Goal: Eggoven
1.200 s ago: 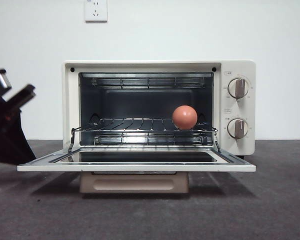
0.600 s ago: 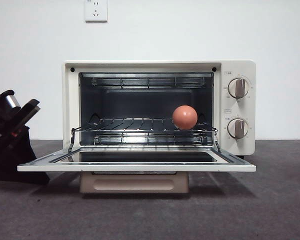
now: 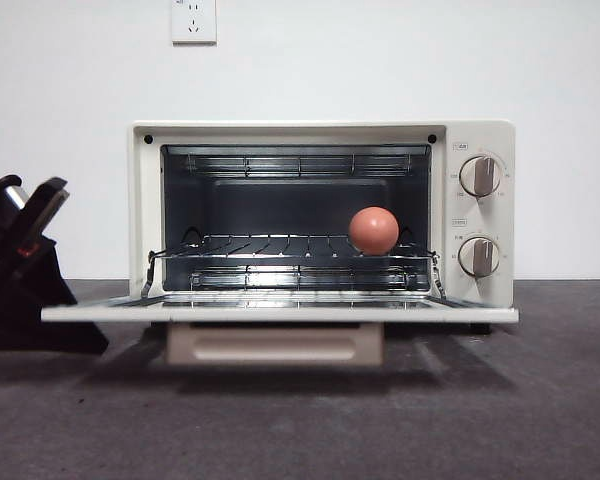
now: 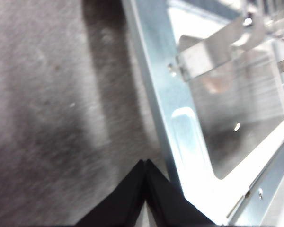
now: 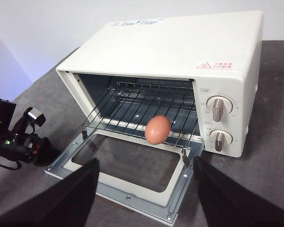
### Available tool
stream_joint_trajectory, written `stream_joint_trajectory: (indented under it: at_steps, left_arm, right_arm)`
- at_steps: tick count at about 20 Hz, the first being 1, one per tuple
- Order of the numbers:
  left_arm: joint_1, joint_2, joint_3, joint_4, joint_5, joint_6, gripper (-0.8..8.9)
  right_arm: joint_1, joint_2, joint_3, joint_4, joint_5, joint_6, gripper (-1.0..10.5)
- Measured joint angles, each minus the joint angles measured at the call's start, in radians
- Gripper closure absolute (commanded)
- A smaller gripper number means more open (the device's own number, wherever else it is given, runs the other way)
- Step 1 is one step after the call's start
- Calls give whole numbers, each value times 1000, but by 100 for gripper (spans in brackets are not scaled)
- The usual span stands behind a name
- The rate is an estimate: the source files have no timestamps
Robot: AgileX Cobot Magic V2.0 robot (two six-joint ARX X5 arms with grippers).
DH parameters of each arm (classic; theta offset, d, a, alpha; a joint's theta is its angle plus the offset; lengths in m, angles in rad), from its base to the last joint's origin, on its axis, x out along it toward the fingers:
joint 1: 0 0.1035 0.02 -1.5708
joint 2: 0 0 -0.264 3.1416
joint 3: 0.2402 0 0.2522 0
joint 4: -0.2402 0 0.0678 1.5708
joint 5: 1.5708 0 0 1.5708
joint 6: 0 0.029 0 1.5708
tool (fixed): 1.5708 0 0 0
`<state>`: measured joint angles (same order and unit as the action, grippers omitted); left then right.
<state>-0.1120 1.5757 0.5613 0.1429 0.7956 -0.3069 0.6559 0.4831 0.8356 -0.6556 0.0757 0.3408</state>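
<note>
Egg [image 3: 373,230] sits on the rack inside the oven [image 3: 320,215], so the left gripper [image 4: 145,163], jaws pressed together beside the open door [image 3: 280,313], should slide under its edge and lift evenly, while the right gripper [image 5: 144,189] waits spread wide.

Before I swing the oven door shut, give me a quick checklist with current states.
1. Egg sits on the wire rack inside the oven: ok.
2. Door open, slightly raised, nothing resting on it: ok.
3. Left end effector shut, low beside the door's left edge: ok.
4. Left end effector under the door edge for lifting: cannot tell.
5. Right end effector open, held back from the oven: ok.
</note>
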Motion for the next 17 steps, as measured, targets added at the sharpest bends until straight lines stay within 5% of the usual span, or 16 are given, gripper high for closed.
stream_joint_trajectory:
  at_steps: [8,17]
  left_arm:
    - [8,1,-1,194,126,-135,807]
    - [3,1,-1,485,132,-314,807]
  right_arm:
    - [0,0,0,-17,0,1,629]
    - [0,0,0,-26,0,5,629]
